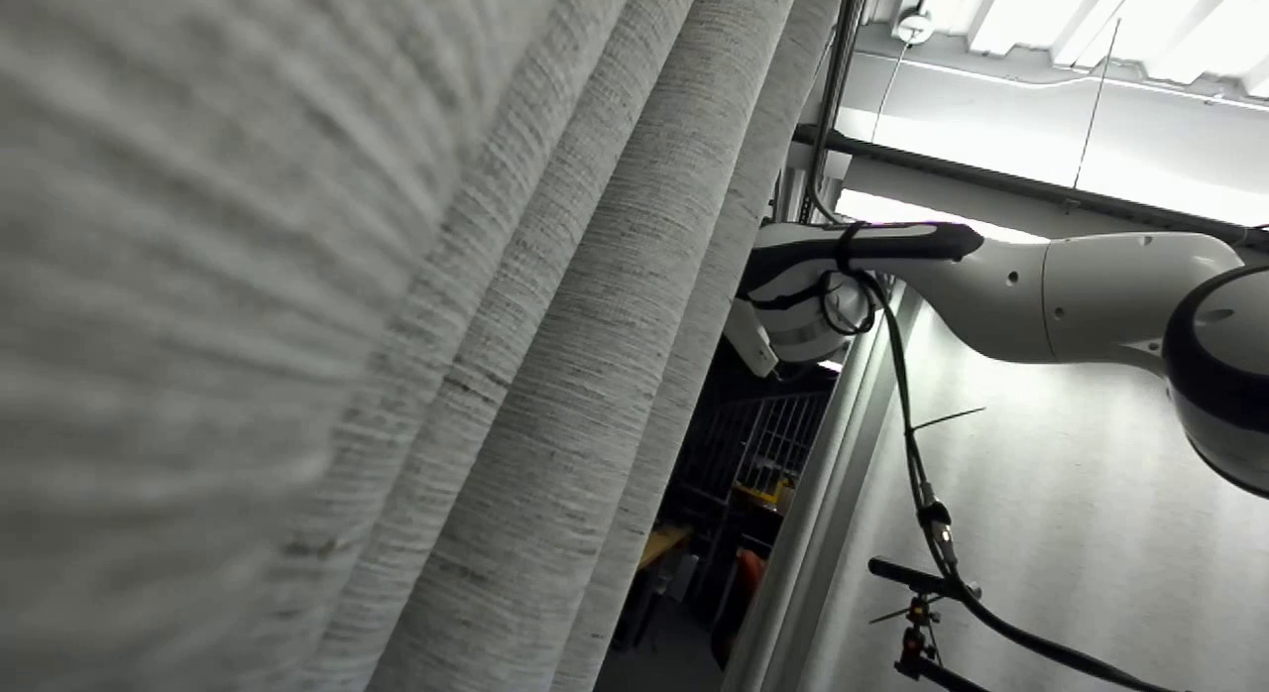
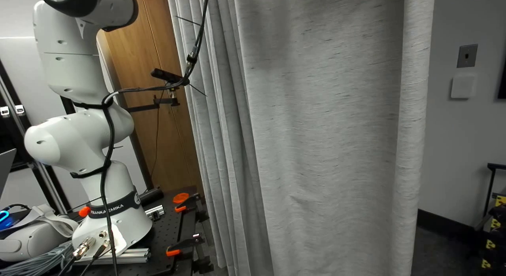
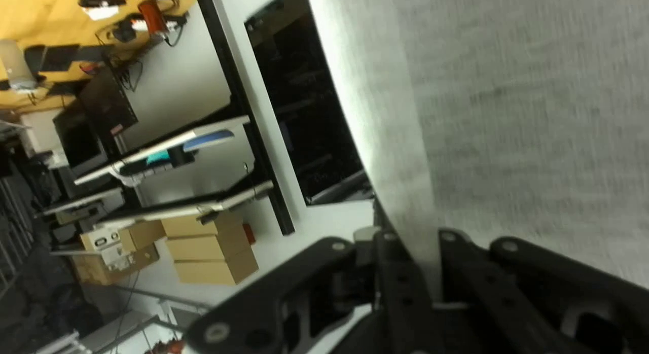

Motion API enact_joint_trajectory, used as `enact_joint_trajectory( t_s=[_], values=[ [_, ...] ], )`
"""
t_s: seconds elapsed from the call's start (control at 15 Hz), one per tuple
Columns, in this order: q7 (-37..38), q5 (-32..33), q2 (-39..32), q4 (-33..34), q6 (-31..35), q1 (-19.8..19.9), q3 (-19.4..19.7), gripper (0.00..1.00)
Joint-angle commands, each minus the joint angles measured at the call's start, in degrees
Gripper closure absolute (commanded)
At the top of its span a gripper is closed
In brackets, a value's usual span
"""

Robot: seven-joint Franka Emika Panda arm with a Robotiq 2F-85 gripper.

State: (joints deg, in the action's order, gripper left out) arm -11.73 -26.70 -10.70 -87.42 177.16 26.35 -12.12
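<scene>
curtain (image 3: 522,115), pale grey with darker flecks, hangs in folds, its edge pinched between almost closed jaws.

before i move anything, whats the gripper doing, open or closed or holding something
Gripper: jaws close together, the edge of the curtain between them; whether they grip it or stand slightly open cannot be told.
</scene>
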Motion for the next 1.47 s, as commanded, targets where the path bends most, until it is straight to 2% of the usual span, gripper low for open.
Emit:
enact_joint_trajectory(
  t_s=[0.0,0.27,0.4,0.47,0.53,0.6,0.67,0.87,0.93,1.2,1.4],
  values=[
    [-0.3,-0.3,3.5,-10.0,-5.7,2.2,1.4,0.58],
    [2.1,3.6,5.7,-16.0,-16.1,2.2,4.7,0.27],
    [5.0,8.8,7.4,-18.3,-22.0,1.4,6.7,0.12],
    [4.7,9.4,8.5,-18.8,-26.1,-3.5,12.0,0.05],
    [4.7,10.5,9.9,-19.5,-30.2,-4.4,12.8,0.01],
    [4.6,11.6,11.2,-19.9,-34.5,-5.9,14.0,0.00],
    [4.5,12.9,12.9,-20.5,-38.7,-3.2,10.7,0.00],
    [1.4,12.8,17.9,-20.7,-52.5,-4.4,10.0,0.00],
    [0.7,12.9,19.7,-20.7,-56.2,-9.4,14.3,0.00],
    [-0.8,14.2,26.1,-21.0,-66.6,-14.4,16.3,0.00],
    [-1.8,15.2,30.9,-22.5,-70.0,-17.2,17.2,0.00]
  ],
)
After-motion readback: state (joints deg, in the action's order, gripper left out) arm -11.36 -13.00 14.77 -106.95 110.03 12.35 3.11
